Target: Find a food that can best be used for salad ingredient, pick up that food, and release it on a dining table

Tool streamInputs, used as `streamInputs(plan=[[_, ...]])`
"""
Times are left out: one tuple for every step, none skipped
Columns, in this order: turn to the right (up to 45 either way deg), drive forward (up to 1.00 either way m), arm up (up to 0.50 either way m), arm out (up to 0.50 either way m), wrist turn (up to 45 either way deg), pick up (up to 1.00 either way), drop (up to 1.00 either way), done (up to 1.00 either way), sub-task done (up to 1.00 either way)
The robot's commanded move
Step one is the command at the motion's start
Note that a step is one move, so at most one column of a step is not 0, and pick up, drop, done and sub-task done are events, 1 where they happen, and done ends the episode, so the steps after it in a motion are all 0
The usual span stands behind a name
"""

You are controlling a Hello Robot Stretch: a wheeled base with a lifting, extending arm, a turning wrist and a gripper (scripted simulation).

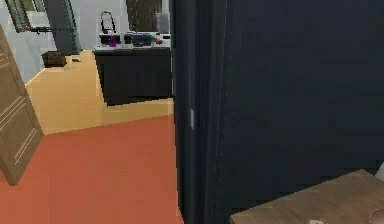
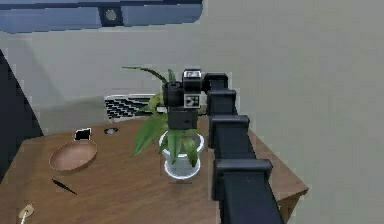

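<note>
1. Well, a dark wall panel (image 1: 280, 100) stands close at the forward view's right.
2. The arm (image 2: 238, 160) reaches over a wooden table (image 2: 120, 175).
3. The gripper (image 2: 180, 125) meets a potted plant (image 2: 186, 152); finger spread and load, I cannot tell.
4. A brown bowl (image 2: 73, 155) rests on the table, left of the plant.

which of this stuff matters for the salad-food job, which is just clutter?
Job: gripper; wooden table, possible drop spot; kitchen counter, worth searching.
Lying about: potted plant; wooden bowl; dark pen.
</note>
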Motion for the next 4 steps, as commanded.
streamInputs(plan=[[0.0, 0.0, 0.02, 0.0, 0.0, 0.0, 0.0, 0.0, 0.0], [0.0, 0.0, 0.0, 0.0, -45.0, 0.0, 0.0, 0.0, 0.0], [0.0, 0.0, 0.0, 0.0, -45.0, 0.0, 0.0, 0.0, 0.0], [0.0, 0.0, 0.0, 0.0, -33.0, 0.0, 0.0, 0.0, 0.0]])
